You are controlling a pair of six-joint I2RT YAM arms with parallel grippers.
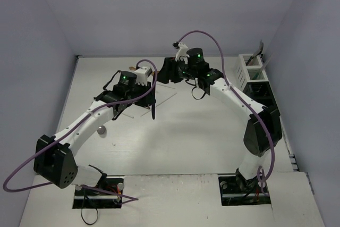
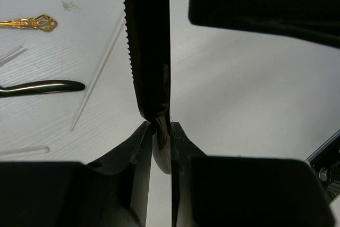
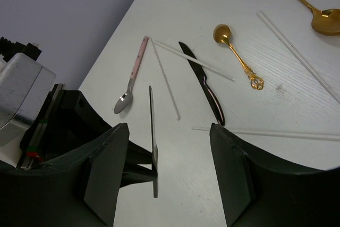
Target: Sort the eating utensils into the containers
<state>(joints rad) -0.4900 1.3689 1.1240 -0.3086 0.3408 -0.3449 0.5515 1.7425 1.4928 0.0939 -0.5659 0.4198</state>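
My left gripper [image 2: 158, 128] is shut on the handle end of a black knife [image 2: 149, 51], whose serrated blade points away from the wrist; in the top view this knife [image 1: 153, 111] hangs over mid-table. My right gripper [image 3: 167, 152] stands open just short of the same knife [image 3: 153, 131], seen edge-on beyond its fingers [image 3: 106, 168] without touching them. On the table lie a pink-handled spoon [image 3: 133, 78], another black knife [image 3: 204, 86], two gold spoons [image 3: 236, 51] [image 3: 313, 9] and several pale chopsticks [image 3: 164, 78]. The white container [image 1: 249, 67] and the black one [image 1: 261, 93] stand at the right edge.
A gold spoon handle [image 2: 29, 23], a dark-handled piece [image 2: 42, 86] and a chopstick [image 2: 98, 75] lie left of the held knife. The right arm's elbow [image 1: 260, 128] stands near the containers. Purple cables loop over both arms. Walls close the back and sides.
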